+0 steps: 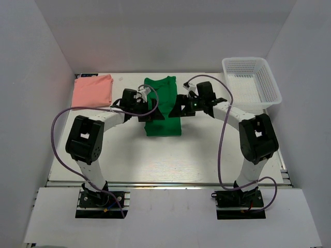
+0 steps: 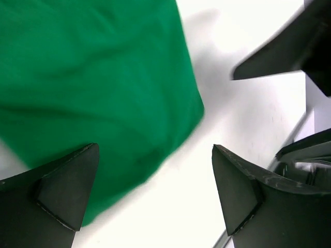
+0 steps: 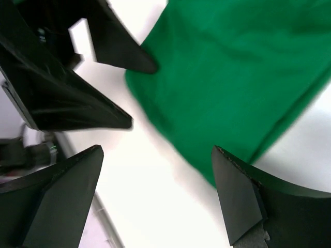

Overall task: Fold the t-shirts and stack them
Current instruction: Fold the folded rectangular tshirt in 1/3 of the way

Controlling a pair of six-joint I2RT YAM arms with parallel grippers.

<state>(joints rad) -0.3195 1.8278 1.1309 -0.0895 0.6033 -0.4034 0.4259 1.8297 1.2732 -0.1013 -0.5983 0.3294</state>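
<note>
Table [image 1: 155,155] centre | green t-shirt [image 1: 163,103] | long axis near-far (folded)

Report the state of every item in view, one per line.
green t-shirt: folded lengthwise, lying flat, not gripped.
pink t-shirt: folded, lying apart at the far left, not stacked.
basket: upright, empty.
left gripper: open, above the green t-shirt's edge.
right gripper: open, above its opposite edge.
</note>
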